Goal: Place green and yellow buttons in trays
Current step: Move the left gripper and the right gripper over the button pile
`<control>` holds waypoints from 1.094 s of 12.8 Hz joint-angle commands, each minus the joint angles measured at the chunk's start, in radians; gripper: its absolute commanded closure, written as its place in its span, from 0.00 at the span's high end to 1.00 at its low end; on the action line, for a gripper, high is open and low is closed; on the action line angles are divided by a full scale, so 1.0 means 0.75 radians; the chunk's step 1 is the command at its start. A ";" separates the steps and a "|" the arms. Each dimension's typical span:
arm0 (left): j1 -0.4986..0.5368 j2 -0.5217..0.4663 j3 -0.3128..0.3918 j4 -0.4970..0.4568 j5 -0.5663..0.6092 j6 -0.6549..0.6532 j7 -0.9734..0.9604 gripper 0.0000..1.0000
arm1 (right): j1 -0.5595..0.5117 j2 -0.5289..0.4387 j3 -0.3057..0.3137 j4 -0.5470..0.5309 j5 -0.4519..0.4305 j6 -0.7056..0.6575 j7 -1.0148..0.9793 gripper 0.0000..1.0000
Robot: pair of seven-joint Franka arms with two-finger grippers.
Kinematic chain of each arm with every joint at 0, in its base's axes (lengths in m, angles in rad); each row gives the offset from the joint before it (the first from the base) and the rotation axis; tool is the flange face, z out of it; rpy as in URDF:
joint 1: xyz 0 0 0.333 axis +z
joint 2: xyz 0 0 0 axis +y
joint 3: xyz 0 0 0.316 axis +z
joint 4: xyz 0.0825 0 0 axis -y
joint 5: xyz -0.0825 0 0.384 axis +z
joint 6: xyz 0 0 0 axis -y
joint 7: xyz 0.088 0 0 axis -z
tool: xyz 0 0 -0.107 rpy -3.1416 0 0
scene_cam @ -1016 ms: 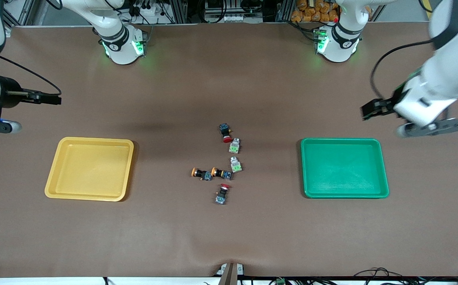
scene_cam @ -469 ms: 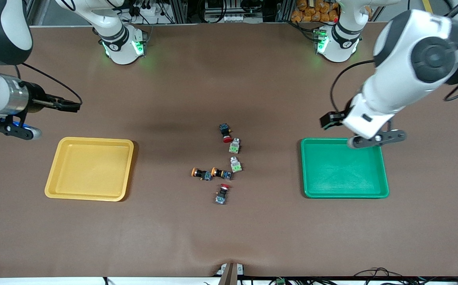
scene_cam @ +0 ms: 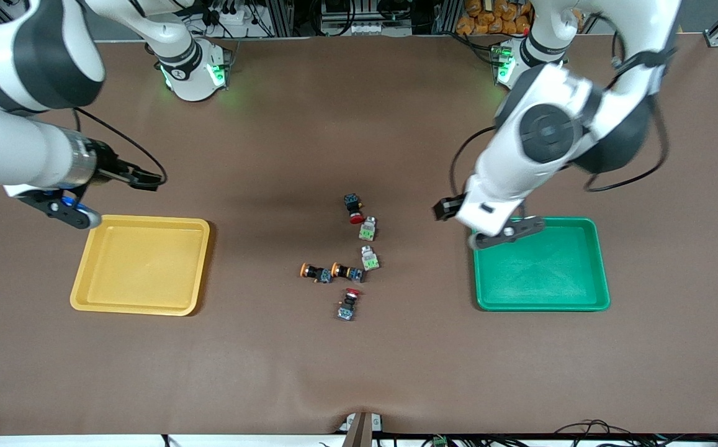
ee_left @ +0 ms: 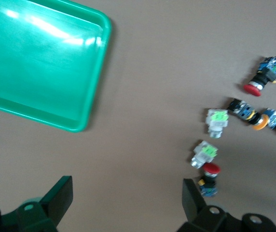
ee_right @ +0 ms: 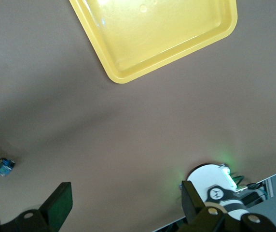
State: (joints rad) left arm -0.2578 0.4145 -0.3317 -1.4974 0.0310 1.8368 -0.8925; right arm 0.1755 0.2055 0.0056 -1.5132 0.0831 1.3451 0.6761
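Observation:
Two pale green buttons and two orange-yellow capped buttons lie clustered mid-table between the yellow tray and the green tray. Both trays are empty. My left gripper is open and empty, in the air beside the green tray's corner on the buttons' side. Its wrist view shows the green buttons, both yellow ones and the green tray. My right gripper is open and empty, just past the yellow tray's edge on the robots' side.
Two red-capped black switches lie in the same cluster, one farther from the front camera than the green buttons, one nearer than the yellow ones. The arm bases stand along the table's robot edge.
Both arms have swung in toward the table's middle. The left gripper went from the green tray's farther rim to beside its corner toward the buttons. The right gripper came closer to the yellow tray.

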 commanded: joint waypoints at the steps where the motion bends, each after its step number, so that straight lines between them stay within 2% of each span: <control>1: -0.094 0.108 0.007 0.023 0.034 0.081 -0.139 1.00 | 0.020 0.024 -0.010 0.001 0.059 0.039 0.117 1.00; 4: -0.153 0.192 0.003 0.002 0.155 0.134 -0.150 1.00 | 0.044 0.051 -0.010 0.001 0.085 0.106 0.217 1.00; 7: -0.222 0.265 0.003 -0.049 0.161 0.309 -0.144 1.00 | 0.048 0.069 -0.007 0.009 0.185 0.278 0.366 1.00; 9: -0.288 0.343 0.007 -0.043 0.246 0.412 -0.144 1.00 | 0.050 0.120 -0.008 0.007 0.245 0.370 0.421 1.00; 10: -0.294 0.376 0.005 -0.043 0.304 0.455 -0.144 1.00 | 0.083 0.141 -0.007 0.007 0.271 0.405 0.480 1.00; 14: -0.339 0.476 0.007 -0.043 0.408 0.602 -0.135 1.00 | 0.244 0.243 -0.010 0.011 0.253 0.599 0.845 1.00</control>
State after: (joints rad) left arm -0.5085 0.7477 -0.3327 -1.5379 0.2824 2.2560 -0.9934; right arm 0.3107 0.3498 0.0071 -1.5156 0.2699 1.7507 1.2085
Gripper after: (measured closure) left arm 0.000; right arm 0.000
